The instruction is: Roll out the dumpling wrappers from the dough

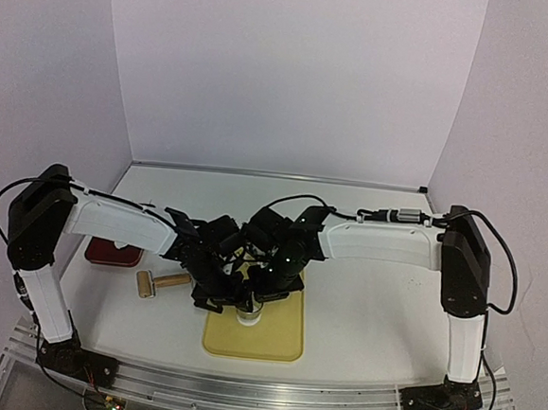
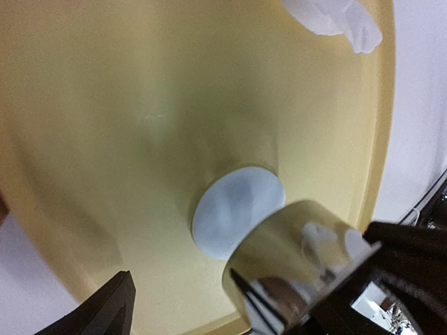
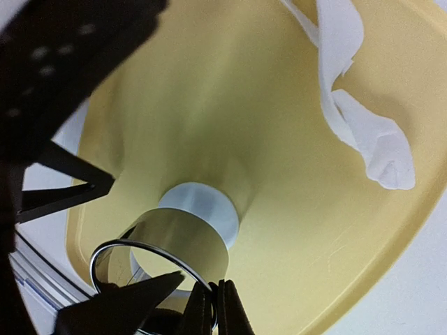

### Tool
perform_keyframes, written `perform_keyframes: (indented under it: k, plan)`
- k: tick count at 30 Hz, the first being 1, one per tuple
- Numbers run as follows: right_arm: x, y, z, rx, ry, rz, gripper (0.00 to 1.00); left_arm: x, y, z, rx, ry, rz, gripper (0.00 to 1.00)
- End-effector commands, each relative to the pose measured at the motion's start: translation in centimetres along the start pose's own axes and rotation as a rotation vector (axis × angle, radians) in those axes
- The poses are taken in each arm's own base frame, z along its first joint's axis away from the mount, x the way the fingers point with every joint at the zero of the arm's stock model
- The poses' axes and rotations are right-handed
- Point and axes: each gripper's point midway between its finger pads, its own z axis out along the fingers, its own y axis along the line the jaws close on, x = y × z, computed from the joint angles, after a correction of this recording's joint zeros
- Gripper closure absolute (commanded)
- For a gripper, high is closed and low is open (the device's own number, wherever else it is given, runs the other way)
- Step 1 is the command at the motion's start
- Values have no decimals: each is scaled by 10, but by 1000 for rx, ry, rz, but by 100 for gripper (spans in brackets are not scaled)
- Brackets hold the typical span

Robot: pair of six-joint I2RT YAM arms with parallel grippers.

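My right jaws are pinched tight on the thin wall of the metal ring cutter (image 3: 167, 244), one finger inside the ring and one outside, holding it tilted just above the yellow mat (image 3: 230, 91). My left jaws stand wide apart with nothing between them, hanging low over the same near part of the mat, close beside the cutter. Just past the ring's lower edge lies one dumpling wrapper (image 3: 202, 206), a flat round white disc about the ring's width. It sits free on the mat, and I cannot tell whether the ring touches it. Well away, at the far corner of the mat, a torn, folded scrap of dough (image 3: 356, 118) lies crumpled. Out on the bench (image 1: 361, 307), left of the mat, rest a wooden rolling pin (image 1: 162, 283) and a red dish (image 1: 114, 249). I judge the job partly done: one wrapper is cut and released. The scrap would need gathering, rolling flat and cutting for more.
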Motion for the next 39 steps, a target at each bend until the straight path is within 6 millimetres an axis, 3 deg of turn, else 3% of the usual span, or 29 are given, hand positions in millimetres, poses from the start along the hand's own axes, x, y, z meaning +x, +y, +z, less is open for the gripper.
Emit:
perform_keyframes:
  k: [1, 9, 12, 16, 22, 25, 31, 35, 39]
  plan:
    - [-15, -17, -21, 74, -79, 47, 100, -18, -34, -64, 122, -201, 51, 20]
    - [-37, -43, -34, 118, -114, 99, 100, -7, -35, -127, 157, -291, 51, 16]
    - [-47, -72, -51, 165, -127, 169, 100, -15, -31, -154, 168, -329, 30, 12]
    - [-61, -127, -88, 205, -187, 287, 100, -44, 0, -178, 184, -340, -61, 10]
    - [-38, -223, -95, 279, -131, 450, 100, -70, 84, -172, 93, -315, -229, 9]
    - [-24, -256, -90, 317, -97, 496, 100, -81, 109, -178, 92, -359, -286, 9]
    - [-17, -278, -74, 320, -70, 510, 99, -114, 110, -182, 156, -395, -315, 9]
    - [-15, -277, -59, 292, -55, 521, 95, -138, 101, -168, 218, -369, -297, 9]
    - [-11, -281, -50, 293, -41, 537, 89, -162, 108, -147, 229, -335, -294, 10]
